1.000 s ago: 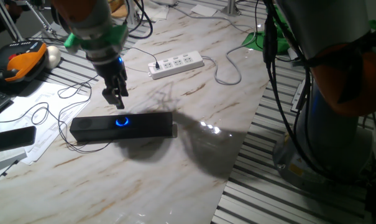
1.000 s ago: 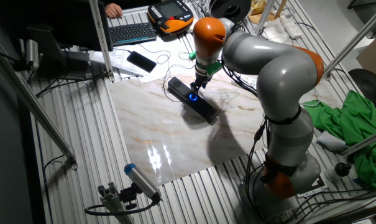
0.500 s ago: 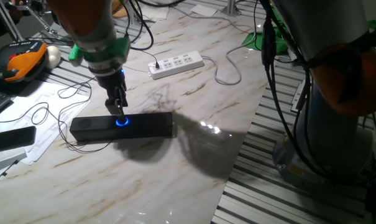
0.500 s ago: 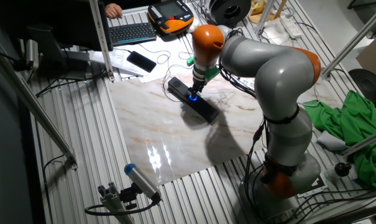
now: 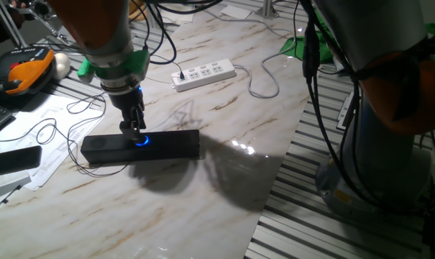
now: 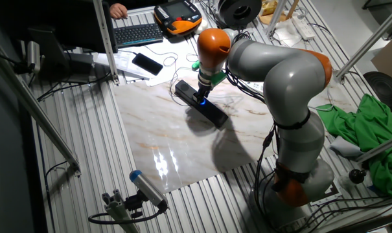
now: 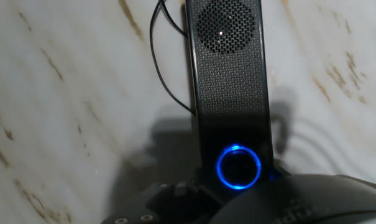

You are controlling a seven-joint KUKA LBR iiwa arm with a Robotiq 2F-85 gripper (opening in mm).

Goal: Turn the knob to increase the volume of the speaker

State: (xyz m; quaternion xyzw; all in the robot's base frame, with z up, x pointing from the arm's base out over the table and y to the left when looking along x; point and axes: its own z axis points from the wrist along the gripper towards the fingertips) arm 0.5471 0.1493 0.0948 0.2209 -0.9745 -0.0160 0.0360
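The speaker (image 5: 167,144) is a long black bar lying on the marble table, also seen in the other fixed view (image 6: 212,111). Its knob (image 5: 142,140) glows with a blue ring at the middle of the bar. My gripper (image 5: 134,130) points down right above the knob (image 6: 200,99), fingertips close to the bar's top, with nothing held. In the hand view the speaker (image 7: 230,81) runs up the frame and the knob (image 7: 238,167) shows whole and uncovered near the bottom. Dark parts of the hand fill the bottom edge there.
A white power strip (image 5: 204,73) with its cable lies behind the speaker. A flat black phone (image 5: 12,160) and papers sit at the left, next to an orange pendant (image 5: 24,72). The speaker's thin black cable (image 7: 160,62) loops off to the left.
The gripper has come down from above the bar to just over the knob, and the wrist has turned. The speaker has not moved.
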